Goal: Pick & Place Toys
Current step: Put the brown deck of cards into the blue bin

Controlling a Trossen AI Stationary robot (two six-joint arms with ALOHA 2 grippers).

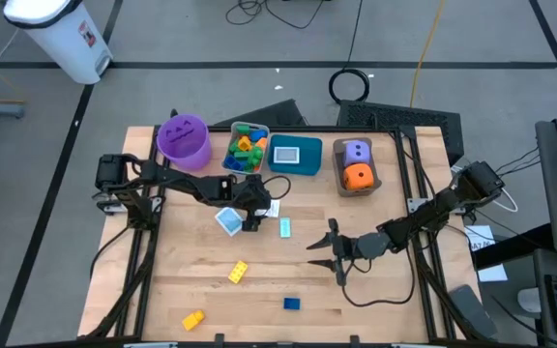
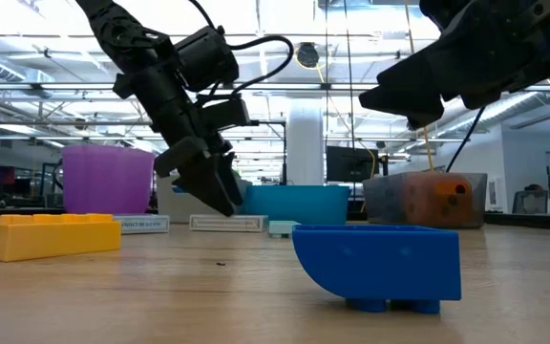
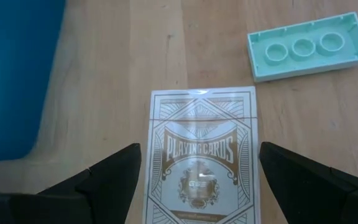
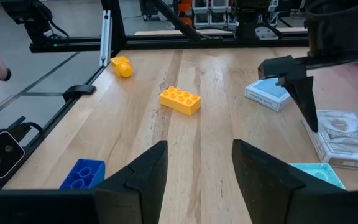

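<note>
A white deck of playing cards lies flat on the table, and my left gripper hovers over it, slanting down. The gripper is open, with one finger on each side of the deck and neither touching it. A mint brick lies studs-down just beyond the deck, and a blue card box lies beside the gripper. My right gripper is open over bare table at the middle right, holding nothing. A yellow brick, a small yellow piece and a blue brick lie scattered toward the near edge.
Along the far edge stand a purple bucket, a grey bin with several bricks, a teal bin and a brown bin holding a purple and an orange die. Black frame rails run along both table sides.
</note>
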